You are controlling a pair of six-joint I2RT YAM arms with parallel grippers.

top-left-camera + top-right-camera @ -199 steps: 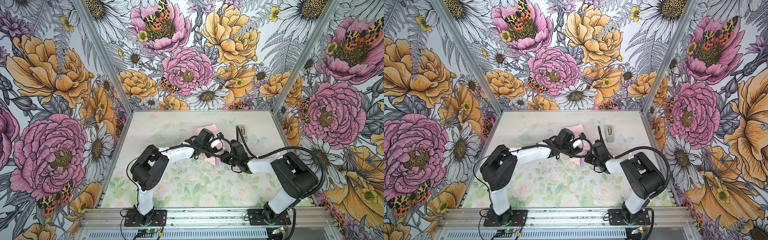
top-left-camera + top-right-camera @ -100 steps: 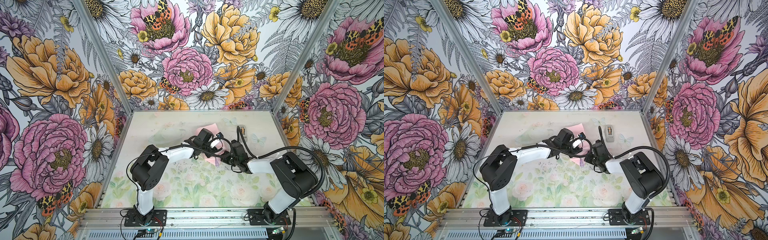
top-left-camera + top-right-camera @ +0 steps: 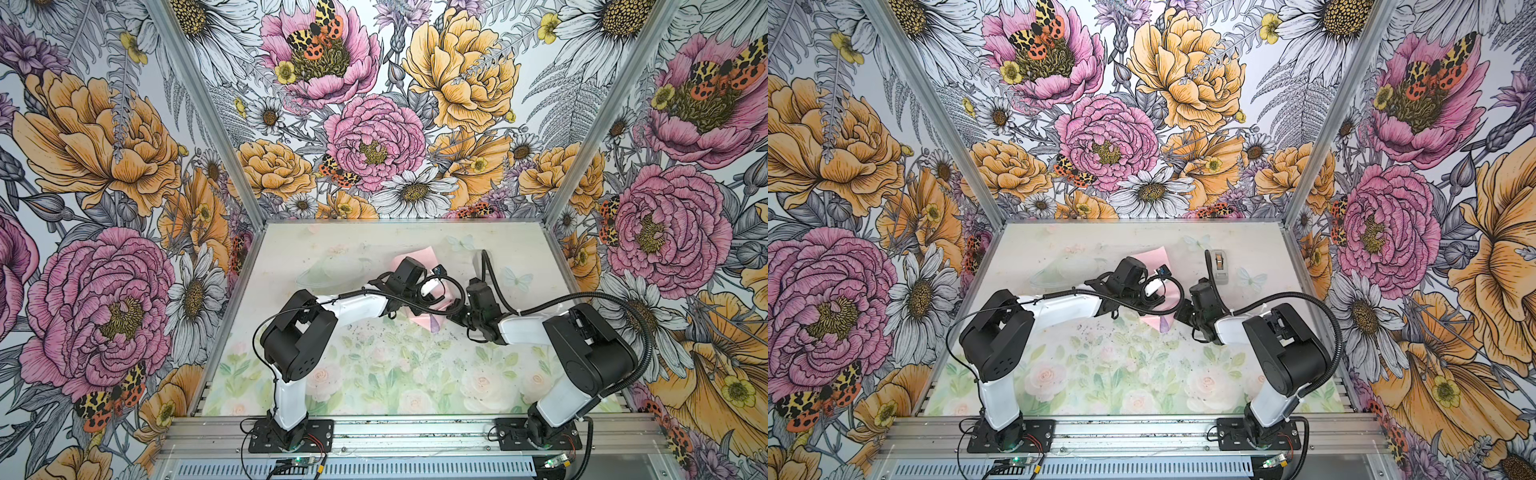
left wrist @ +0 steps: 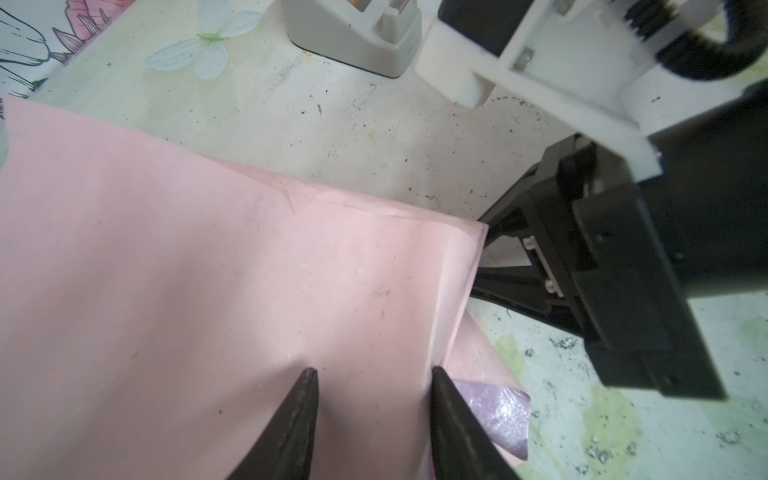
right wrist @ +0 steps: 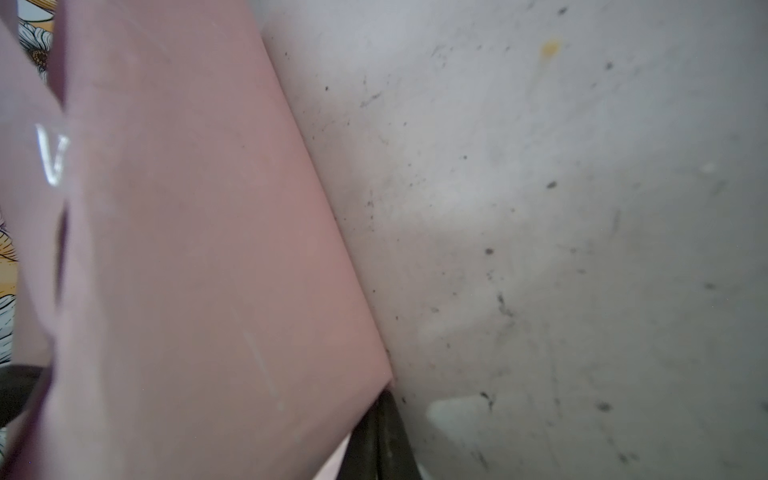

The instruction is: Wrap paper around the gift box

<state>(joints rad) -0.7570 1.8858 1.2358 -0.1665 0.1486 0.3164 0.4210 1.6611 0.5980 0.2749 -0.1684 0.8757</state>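
Pink paper (image 4: 208, 270) is being pressed over the unseen gift box by the half-open left hand (image 4: 372, 376) and pinched by the closed right hand (image 5: 382, 419); wrapping seems unfinished.

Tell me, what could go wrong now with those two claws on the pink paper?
1. The right gripper pinches the paper only at its very edge; a pull could slip it free or tear it.
2. The left gripper, jaws apart, presses the paper down; if it shifts, the fold may spring open.
3. The box is hidden, presumably under the paper, so it could slide unnoticed.
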